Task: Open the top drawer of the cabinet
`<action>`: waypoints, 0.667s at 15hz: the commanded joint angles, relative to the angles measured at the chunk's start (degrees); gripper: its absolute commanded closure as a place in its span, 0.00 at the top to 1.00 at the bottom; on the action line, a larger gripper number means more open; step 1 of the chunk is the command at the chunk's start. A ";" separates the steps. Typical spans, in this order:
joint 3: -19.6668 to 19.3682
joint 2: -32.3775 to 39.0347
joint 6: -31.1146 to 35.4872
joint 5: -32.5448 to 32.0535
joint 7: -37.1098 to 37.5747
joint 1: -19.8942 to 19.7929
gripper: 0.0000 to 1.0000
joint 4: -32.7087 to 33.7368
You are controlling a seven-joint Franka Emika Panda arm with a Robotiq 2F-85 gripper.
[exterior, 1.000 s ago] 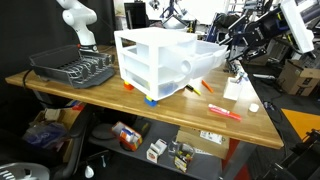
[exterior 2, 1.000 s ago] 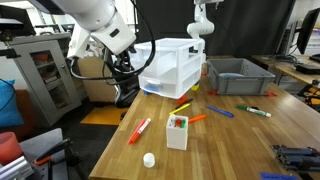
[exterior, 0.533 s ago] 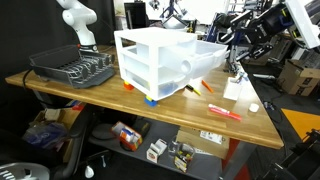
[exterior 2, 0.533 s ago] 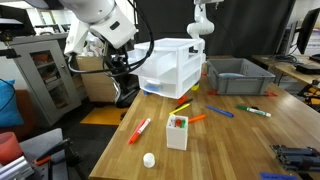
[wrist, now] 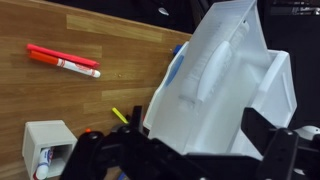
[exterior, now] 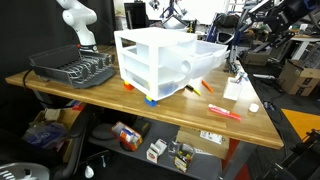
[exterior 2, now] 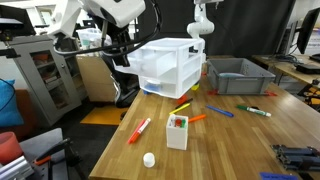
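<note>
Nearby: red marker (exterior: 224,113), white box (exterior: 238,90) near top drawer (exterior: 205,57) (pulled out).

The arm rises toward twelve o'clock in an exterior view, and the gripper (exterior 2: 120,58) now hangs higher, drawn back from the top drawer (exterior: 205,55).

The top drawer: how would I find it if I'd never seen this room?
Look for the wooden table with a white plastic cabinet standing on it, beside a dark dish rack. The cabinet has two see-through white drawers stacked up. The top drawer is the highest one, and the only one sticking far out.
</note>
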 commanded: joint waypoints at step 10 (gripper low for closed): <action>-1.25 -3.13 -14.26 -17.41 4.72 -6.90 1.00 0.01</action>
